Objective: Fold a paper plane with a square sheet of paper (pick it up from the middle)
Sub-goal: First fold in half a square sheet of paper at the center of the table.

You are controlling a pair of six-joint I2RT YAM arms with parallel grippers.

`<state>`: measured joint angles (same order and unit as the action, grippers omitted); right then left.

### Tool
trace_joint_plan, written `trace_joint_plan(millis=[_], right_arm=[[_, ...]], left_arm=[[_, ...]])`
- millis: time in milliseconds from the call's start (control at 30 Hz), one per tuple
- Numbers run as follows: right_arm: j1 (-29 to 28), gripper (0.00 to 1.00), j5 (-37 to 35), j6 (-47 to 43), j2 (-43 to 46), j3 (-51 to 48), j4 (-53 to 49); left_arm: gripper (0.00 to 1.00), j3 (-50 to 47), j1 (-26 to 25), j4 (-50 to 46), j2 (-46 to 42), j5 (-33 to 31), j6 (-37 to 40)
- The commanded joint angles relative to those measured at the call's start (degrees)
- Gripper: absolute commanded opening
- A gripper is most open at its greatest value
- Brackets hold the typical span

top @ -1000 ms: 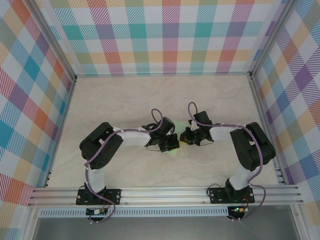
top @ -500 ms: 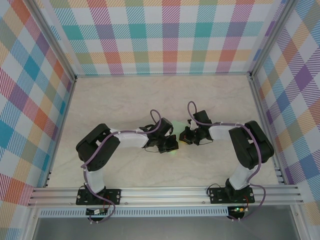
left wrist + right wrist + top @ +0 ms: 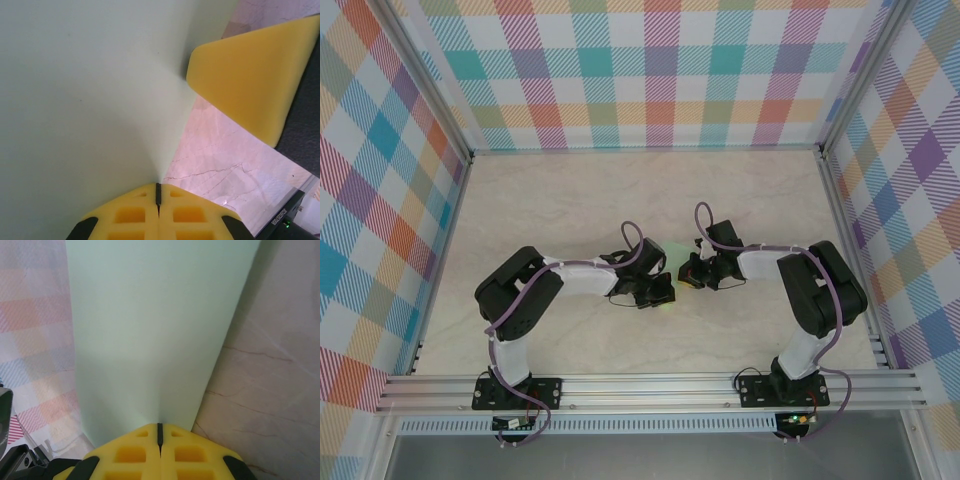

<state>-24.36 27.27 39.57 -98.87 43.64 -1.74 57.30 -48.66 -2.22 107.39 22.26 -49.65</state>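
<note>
Pinching the square sheet of paper (image 3: 90, 100) at one edge, the left gripper (image 3: 158, 192) has its yellow fingers pressed together on it, and the sheet fans up and away from the tips. The right gripper (image 3: 160, 430) is also clamped on the paper, which stands straight out ahead of its fingers. Seen from above, both grippers meet over the middle of the table (image 3: 570, 200), the green sheet held between them.

One paper sheet (image 3: 150, 330) (two arms (image 3: 578, 273))

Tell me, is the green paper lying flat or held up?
Held up: the paper is pinched in the shut left gripper and right gripper.
</note>
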Motion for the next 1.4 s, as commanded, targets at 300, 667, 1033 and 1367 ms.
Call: trace_joint_plan(millis=[300, 667, 1033, 1367], right_arm=[[0.2, 0.02, -1.4, -1.6, -2.2, 1.5, -1.8], [0.2, 0.02, -0.8, -1.6, -1.9, 1.6, -2.0], [0.2, 0.02, 1.2, -2.4, 0.6, 3.1, -2.7], [0.2, 0.02, 3.4, -2.0, 2.4, 3.0, -1.6]], left_arm=[[0.03, -5.6, -2.4, -8.0, -3.4, 2.5, 5.4], [0.02, -3.9, -2.8, -12.7, -7.0, -0.2, 8.0], [0.02, -1.4, -2.7, -5.0, -9.1, -8.3, 5.7], [0.01, -0.7, -2.7, -4.2, -2.4, -6.1, 4.5]])
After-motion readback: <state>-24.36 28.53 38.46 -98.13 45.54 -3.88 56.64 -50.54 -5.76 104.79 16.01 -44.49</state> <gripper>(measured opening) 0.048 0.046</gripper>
